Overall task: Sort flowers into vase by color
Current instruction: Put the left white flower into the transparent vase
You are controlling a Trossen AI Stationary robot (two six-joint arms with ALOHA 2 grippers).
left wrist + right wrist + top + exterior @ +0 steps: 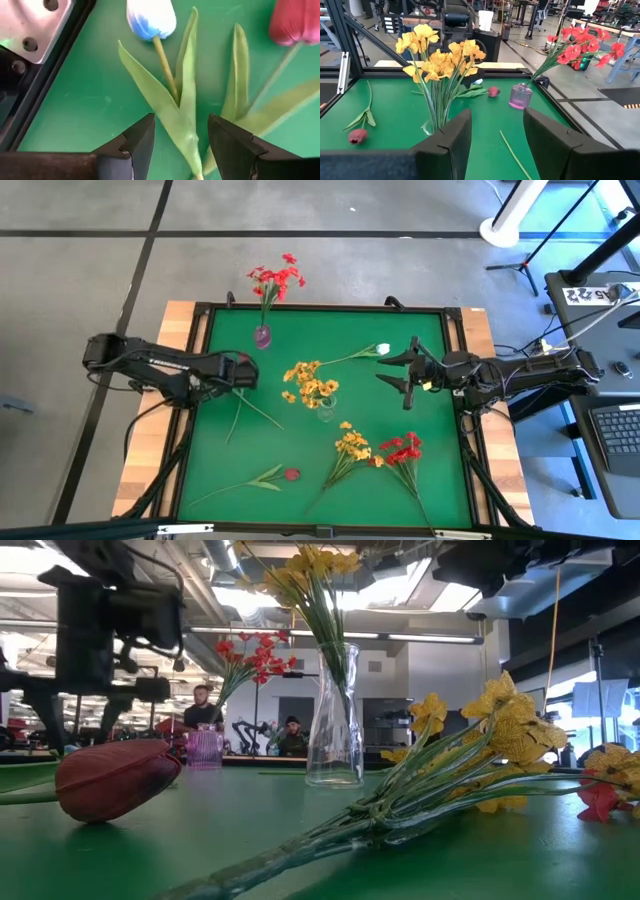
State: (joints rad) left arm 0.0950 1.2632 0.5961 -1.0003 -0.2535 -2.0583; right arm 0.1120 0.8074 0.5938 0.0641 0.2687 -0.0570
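Overhead, table-level and two wrist views, all on the green table.

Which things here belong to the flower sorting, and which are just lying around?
Job: red flowers in purple vase, yellow flowers in clear vase, loose yellow bunch, loose red bunch, dark bud, white bloom.
Lying about: laptop, white stand.

Floor: grey concrete, crossed by dark straight lines.
Table: green top in a black frame, with wooden edges showing at left and right.
White column base: on the floor beyond the table's far right corner.
Tripod legs: black, beside the white base.
Side desk: dark surface right of the table, carrying cables and a laptop keyboard.
Ceiling lights: long strip lamps, lit.
People: two seated in the room behind the table.
Background: open workshop with benches and equipment.
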